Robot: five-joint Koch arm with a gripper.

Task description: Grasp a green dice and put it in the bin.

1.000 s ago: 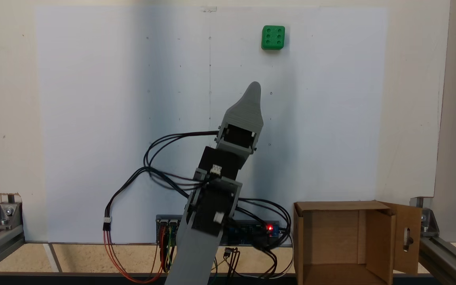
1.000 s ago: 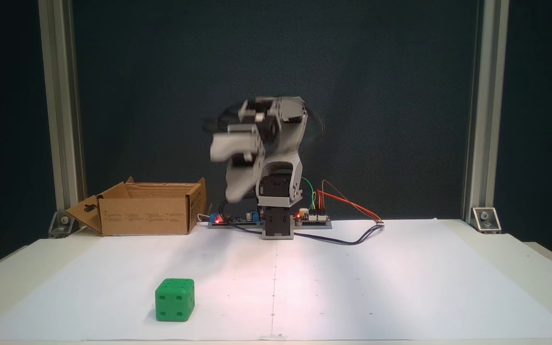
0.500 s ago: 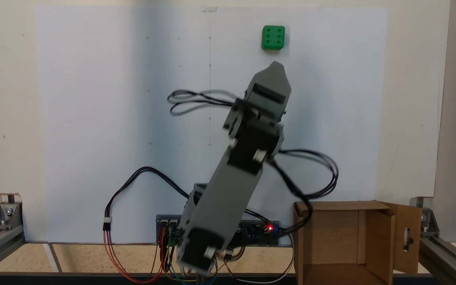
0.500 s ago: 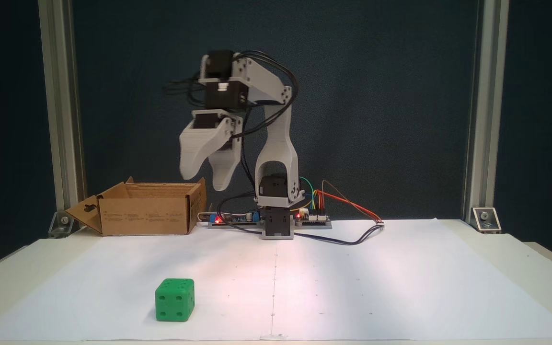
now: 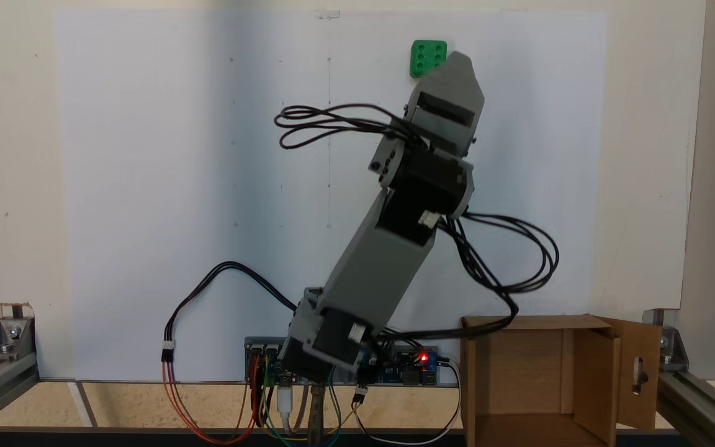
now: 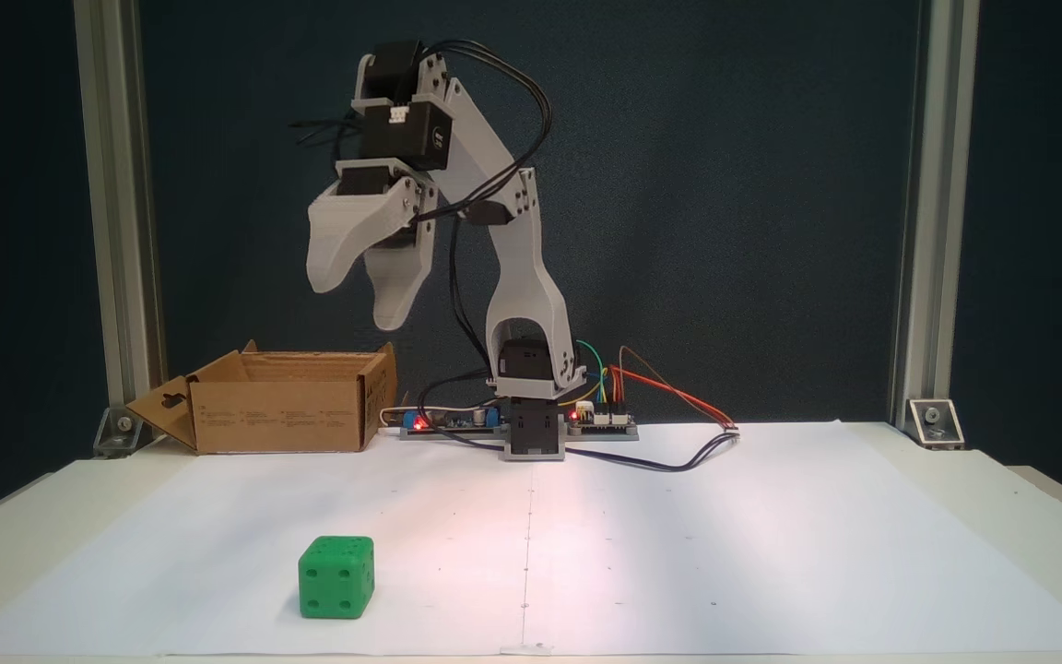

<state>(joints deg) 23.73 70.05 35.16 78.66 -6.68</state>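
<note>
The arm's two grey fingers (image 6: 356,300) hang spread apart and empty, pointing down, high above the worktop (image 6: 1029,498). The green dice (image 6: 336,577), a small bright cube with rounded edges and sunken round pips, sits on white paper (image 6: 678,553) near the front edge in a fixed view. In a fixed view from above, the gripper partly hides its corner. The bin (image 6: 282,402), a brown cardboard box with a slotted flap, stands beside the arm's base, well apart from the dice.
</note>
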